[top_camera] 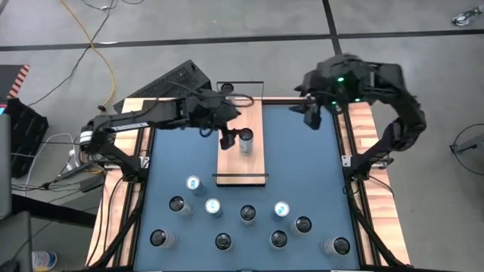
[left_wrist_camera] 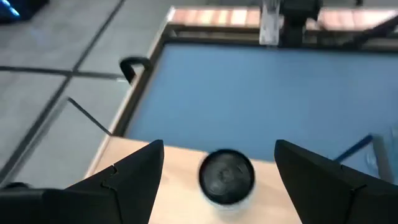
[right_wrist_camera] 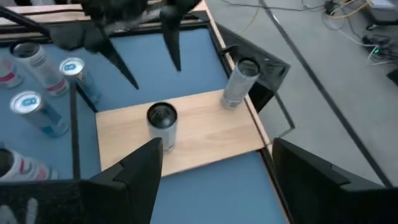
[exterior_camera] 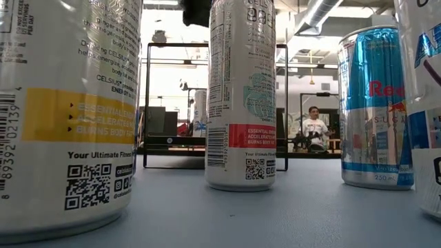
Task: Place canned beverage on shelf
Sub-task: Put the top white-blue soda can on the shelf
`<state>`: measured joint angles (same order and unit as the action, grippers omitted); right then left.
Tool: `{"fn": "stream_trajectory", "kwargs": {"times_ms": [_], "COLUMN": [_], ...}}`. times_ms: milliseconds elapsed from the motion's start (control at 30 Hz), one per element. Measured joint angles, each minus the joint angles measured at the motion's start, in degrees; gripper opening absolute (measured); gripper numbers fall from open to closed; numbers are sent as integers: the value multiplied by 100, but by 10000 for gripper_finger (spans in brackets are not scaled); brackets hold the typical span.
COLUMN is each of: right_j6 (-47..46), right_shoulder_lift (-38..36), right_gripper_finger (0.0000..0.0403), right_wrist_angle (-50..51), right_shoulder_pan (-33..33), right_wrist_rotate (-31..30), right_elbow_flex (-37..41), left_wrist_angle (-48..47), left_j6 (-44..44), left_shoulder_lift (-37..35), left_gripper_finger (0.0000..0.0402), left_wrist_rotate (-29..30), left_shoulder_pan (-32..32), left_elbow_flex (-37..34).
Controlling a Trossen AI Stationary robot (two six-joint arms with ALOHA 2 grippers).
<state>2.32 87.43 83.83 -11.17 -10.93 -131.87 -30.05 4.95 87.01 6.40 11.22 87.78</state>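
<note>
High view: long light-wood shelf board [top_camera: 240, 155] with thin black end rails lies on blue tabletop [top_camera: 302, 162]. Silver beverage can [top_camera: 246, 140] stands upright on it. Left claw [top_camera: 226, 138] hangs just beside can, fingers spread, gripping nothing. Right claw [top_camera: 313, 117] spread, empty, over tabletop's far right corner. Ten more cans near front.

Left wrist view: can [left_wrist_camera: 226, 176] between spread fingers [left_wrist_camera: 134, 171], untouched.

Right wrist view: second can [right_wrist_camera: 239, 83] at shelf edge.

grey tiled floor [top_camera: 227, 30], loose cables [top_camera: 91, 45]
</note>
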Motion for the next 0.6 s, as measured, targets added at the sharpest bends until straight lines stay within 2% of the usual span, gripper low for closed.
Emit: {"fn": "stream_trajectory", "kwargs": {"times_ms": [133,367,600], "right_j6": [-83,-79,-36], "right_shoulder_lift": [-102,-93,0], "right_gripper_finger": [286,286,286], "right_wrist_angle": [87,420,570], "right_shoulder_pan": [58,142,181], "right_wrist_rotate": [-138,-164,-158], "right_elbow_flex": [2,2,11], "left_wrist_angle": [165,140,193], "left_j6": [117,67,-110], "left_shoulder_lift": [302,683,902], "left_gripper_finger": [291,291,291], "left_wrist_rotate": [38,494,539], "left_shoulder_pan": [-90,-164,-206], "left_elbow_flex": [-4,-7,6]}}
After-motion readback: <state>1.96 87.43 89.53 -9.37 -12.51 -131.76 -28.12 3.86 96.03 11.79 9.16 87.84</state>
